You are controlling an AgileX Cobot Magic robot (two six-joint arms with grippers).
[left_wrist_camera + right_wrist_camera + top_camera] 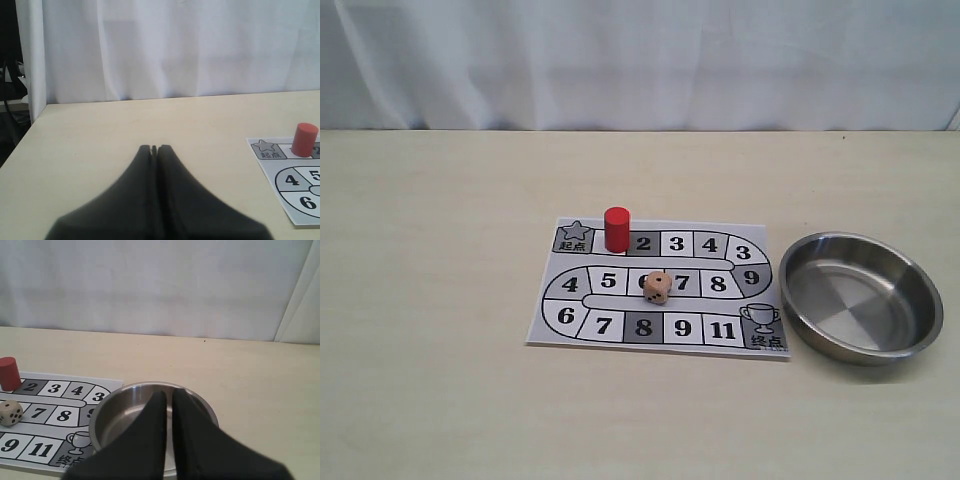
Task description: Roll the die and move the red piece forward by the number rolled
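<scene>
The red piece (616, 229) stands upright on the board (570, 300), on the square between the star start corner and square 2. It also shows as the red piece (304, 139) in the left wrist view and the red piece (8, 373) in the right wrist view. The die (657, 287) rests in the middle row between squares 5 and 7, one pip on top; the die (10, 412) shows here too. My left gripper (154, 147) is shut and empty, over bare table left of the board. My right gripper (169, 392) is shut to a thin slit, empty, raised short of the bowl. Neither gripper appears in the exterior view.
A round steel bowl (865, 352) sits empty right of the board, touching its edge; it lies ahead of my right fingers. A white curtain closes the back. The table's left edge (22, 140) shows in the left wrist view.
</scene>
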